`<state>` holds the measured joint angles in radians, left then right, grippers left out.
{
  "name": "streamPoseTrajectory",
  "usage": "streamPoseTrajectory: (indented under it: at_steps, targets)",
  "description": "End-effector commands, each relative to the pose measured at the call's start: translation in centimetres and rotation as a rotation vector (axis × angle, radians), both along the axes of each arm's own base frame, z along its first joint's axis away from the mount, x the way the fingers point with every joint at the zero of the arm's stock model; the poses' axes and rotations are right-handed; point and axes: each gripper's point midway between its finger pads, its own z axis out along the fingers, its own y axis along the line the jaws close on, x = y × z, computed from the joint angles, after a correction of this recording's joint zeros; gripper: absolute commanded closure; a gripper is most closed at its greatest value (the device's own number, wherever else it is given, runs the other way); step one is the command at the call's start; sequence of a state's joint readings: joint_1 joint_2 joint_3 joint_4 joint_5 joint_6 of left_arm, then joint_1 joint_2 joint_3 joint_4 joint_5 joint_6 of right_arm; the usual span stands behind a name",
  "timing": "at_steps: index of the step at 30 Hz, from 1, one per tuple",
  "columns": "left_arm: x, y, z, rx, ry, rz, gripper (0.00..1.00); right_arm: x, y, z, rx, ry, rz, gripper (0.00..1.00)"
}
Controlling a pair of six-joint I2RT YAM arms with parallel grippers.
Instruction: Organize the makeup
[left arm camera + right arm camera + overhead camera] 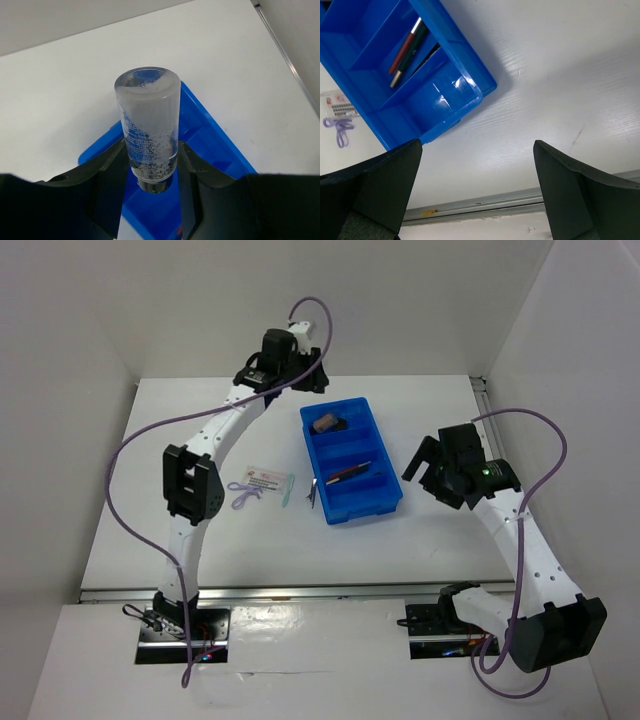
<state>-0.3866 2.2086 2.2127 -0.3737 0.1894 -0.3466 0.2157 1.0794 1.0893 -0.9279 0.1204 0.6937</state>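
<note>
The left gripper (150, 162) pinches the clear little bottle (148, 117) by one end above the blue tray (212, 137), so it could tip and drop outside, while the right gripper (477, 187) is spread wide and empty.

We find no legible text. Dark fine print on clear vial (147, 130): too blurred for us. Red print on white flat packet (268, 478): too small.

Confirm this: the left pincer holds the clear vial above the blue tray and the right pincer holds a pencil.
Wrong: the right pincer is open and empty, as the right wrist view shows; the pencils lie in the blue tray. The rest stands.
</note>
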Motion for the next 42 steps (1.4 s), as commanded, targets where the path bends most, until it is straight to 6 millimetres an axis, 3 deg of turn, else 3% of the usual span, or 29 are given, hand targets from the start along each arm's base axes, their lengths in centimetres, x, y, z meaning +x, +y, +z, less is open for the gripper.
streamPoseTrajectory:
  at_steps: [1, 4, 8, 10, 15, 20, 23, 28, 31, 36, 42]
  targets:
    - [1.2, -4.2, -0.1, 0.032, -0.153, -0.140, 0.82, 0.2, -0.5, 0.5, -0.014, -0.036, -0.014, 0.00]
    - [2.3, -5.3, -1.5, 0.076, -0.188, -0.161, 0.80, 0.1, -0.5, 0.2, -0.010, -0.027, -0.021, 0.00]
    - [2.0, -7.1, -3.1, 0.113, -0.231, -0.255, 0.79, -0.1, -0.8, -0.6, -0.009, -0.007, -0.038, 0.00]
    - [2.3, -7.2, -4.7, 0.136, -0.220, -0.265, 0.79, -0.3, -0.8, -0.7, -0.011, 0.002, -0.038, 0.00]
    - [2.3, -7.6, -6.2, 0.154, -0.211, -0.269, 0.78, -0.3, -1.8, -1.3, -0.033, 0.020, -0.047, 0.00]
    - [2.5, -7.5, -6.9, 0.162, -0.202, -0.261, 0.52, 0.0, -2.0, -1.4, -0.029, 0.013, -0.037, 0.00]
    - [2.5, -7.3, -7.1, 0.170, -0.194, -0.252, 0.47, -0.1, -2.4, -1.8, -0.028, 0.024, -0.043, 0.00]
    - [2.3, -7.2, -7.7, 0.176, -0.177, -0.254, 0.27, -0.1, -2.4, -2.0, -0.028, 0.024, -0.043, 0.00]
    - [2.3, -7.2, -7.7, 0.176, -0.177, -0.254, 0.21, -0.1, -2.4, -2.0, -0.028, 0.024, -0.043, 0.00]
    - [1.9, -7.2, -7.5, 0.166, -0.164, -0.262, 0.21, -0.1, -2.2, -2.2, -0.021, 0.025, -0.038, 0.00]
    - [-0.2, -8.0, -1.6, 0.071, -0.202, -0.279, 0.27, -0.1, -1.9, -2.2, -0.005, 0.027, -0.026, 0.00]
